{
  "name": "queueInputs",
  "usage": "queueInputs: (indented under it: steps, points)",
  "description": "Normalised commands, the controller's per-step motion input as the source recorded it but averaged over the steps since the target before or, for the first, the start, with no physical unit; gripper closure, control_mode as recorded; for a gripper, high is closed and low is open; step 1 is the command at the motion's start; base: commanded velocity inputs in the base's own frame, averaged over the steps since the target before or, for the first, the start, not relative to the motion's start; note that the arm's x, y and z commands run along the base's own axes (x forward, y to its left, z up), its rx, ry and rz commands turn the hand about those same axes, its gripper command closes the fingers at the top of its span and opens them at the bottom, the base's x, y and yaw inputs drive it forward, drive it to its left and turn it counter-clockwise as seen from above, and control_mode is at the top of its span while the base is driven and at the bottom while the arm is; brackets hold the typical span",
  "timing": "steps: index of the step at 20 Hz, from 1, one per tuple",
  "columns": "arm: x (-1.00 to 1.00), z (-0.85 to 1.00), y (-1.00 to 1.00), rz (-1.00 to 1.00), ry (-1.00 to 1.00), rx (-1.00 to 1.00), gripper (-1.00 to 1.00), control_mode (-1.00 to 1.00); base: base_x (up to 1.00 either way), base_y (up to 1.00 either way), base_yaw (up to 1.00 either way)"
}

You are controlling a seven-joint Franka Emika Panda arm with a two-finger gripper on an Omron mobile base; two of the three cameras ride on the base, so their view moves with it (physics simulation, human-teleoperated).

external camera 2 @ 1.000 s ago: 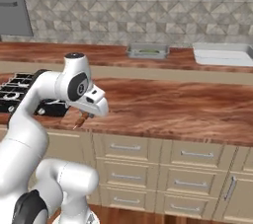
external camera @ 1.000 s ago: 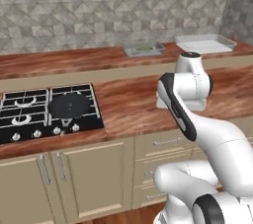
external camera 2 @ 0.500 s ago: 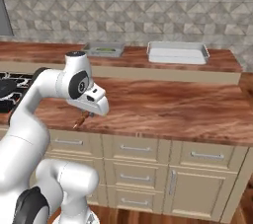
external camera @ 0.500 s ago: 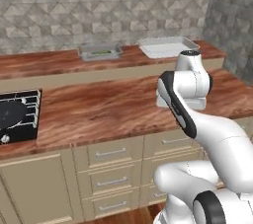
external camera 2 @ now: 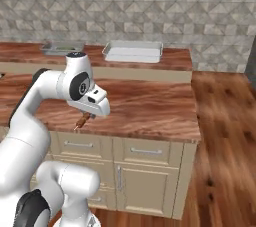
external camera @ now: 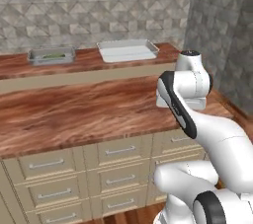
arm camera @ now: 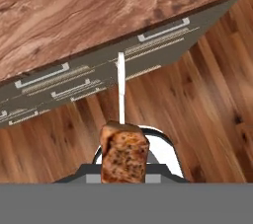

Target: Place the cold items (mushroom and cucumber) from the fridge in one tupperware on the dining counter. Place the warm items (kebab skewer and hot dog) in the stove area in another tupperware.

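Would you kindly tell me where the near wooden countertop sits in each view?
Left base view: countertop across the middle, left of the arm.
Right base view: countertop across the middle, right of the arm.
Hand view: countertop slanting along the top.
Shared landmark: drawers beneath it.
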Motion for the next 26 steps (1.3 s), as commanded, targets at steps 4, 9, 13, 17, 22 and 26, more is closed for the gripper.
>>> queueInputs:
  steps: [4, 9, 13, 17, 22, 26]
  points:
    - [0.00, 0.00, 0.00, 0.00, 0.00, 0.00, 1.00, 1.00, 0.00, -1.00, 0.00]
    - [0.00, 0.00, 0.00, 0.00, 0.00, 0.00, 1.00, 1.00, 0.00, -1.00, 0.00]
    - [0.00, 0.00, 0.00, 0.00, 0.00, 0.00, 1.00, 1.00, 0.04, -1.00, 0.00]
    - [0.00, 0.00, 0.00, 0.00, 0.00, 0.00, 1.00, 1.00, 0.60, -1.00, 0.09]
    - [0.00, 0.00, 0.00, 0.00, 0.00, 0.00, 1.00, 1.00, 0.99, -1.00, 0.13]
    - [0.00, 0.00, 0.00, 0.00, 0.00, 0.00, 1.00, 1.00, 0.97, -1.00, 0.25]
